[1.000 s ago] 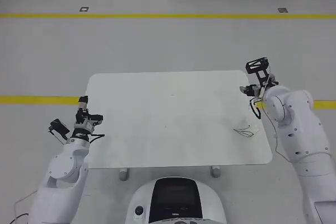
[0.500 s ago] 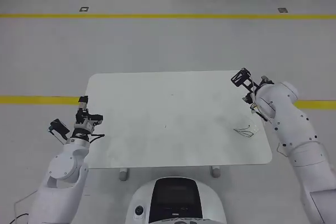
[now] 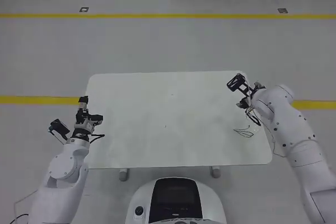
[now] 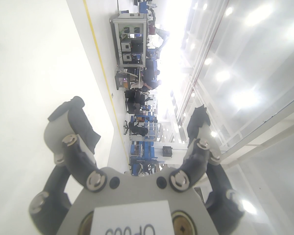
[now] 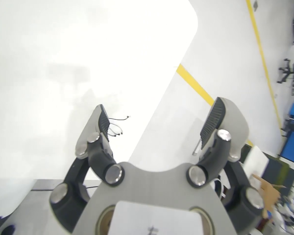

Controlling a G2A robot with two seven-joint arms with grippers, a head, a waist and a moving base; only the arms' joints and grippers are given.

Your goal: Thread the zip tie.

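A small bunch of thin black zip ties (image 3: 244, 132) lies on the white table (image 3: 168, 117) close to its right edge. In the right wrist view the zip ties (image 5: 117, 129) show just past one ribbed finger (image 5: 103, 121). My right gripper (image 3: 238, 85) hangs over the table's far right corner, a little beyond the ties. It is open with nothing between its fingers (image 5: 159, 113). My left gripper (image 3: 84, 109) stands off the table's left edge, pointing away from me. It is open and holds nothing (image 4: 137, 111).
The table's rounded corner (image 5: 191, 18) and the grey floor with a yellow line (image 5: 198, 86) lie beyond my right gripper. The left wrist view looks across the floor toward distant workbenches (image 4: 132, 45).
My right arm has lowered its gripper a little and turned it, keeping it near the table's far right corner. The left arm has not moved.
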